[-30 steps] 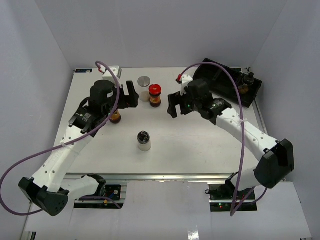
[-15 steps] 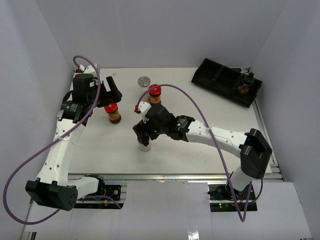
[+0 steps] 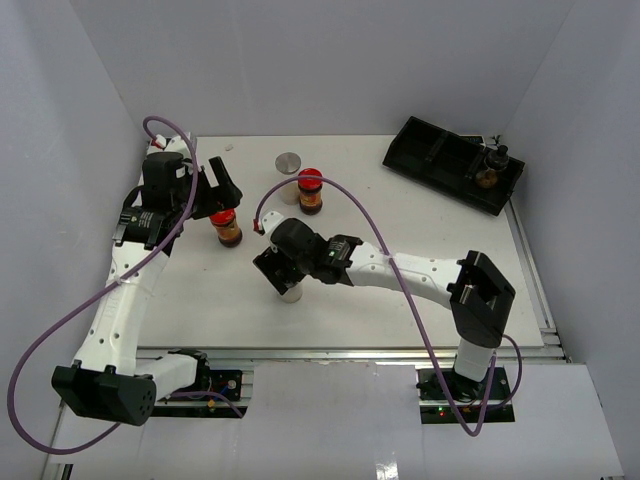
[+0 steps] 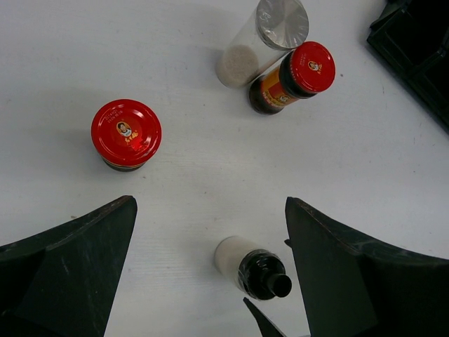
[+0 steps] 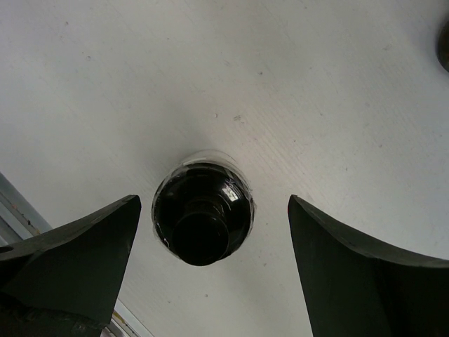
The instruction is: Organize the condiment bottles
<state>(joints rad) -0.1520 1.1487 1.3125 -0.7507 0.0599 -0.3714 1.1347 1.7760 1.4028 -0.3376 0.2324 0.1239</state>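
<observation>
The right gripper (image 5: 214,200) is hanging straight over the black-topped shaker (image 5: 202,219). Its jaws are spread wide, one finger on each side, and bare surface is showing in both gaps, so nothing is touching the shaker. The shaker is standing upright near the middle of the white table (image 3: 400,215), closer to the near edge than the other bottles; in the right wrist view that edge is showing just beside one finger. The left gripper (image 4: 210,203) is hovering above the left rear part of the table, also wide open and holding nothing. A red-capped jar (image 4: 126,133) is sitting just beyond one fingertip. Farther back, a clear jar (image 4: 266,38) with a grey metal lid and a red-capped bottle (image 4: 291,77) are standing close together, possibly touching. A black tray (image 3: 440,160) is lying at an angle in the right rear corner — one dark-topped bottle (image 3: 488,172) is standing at its right end. Open tabletop is stretching between shaker and tray — pale walls are closing in three sides
</observation>
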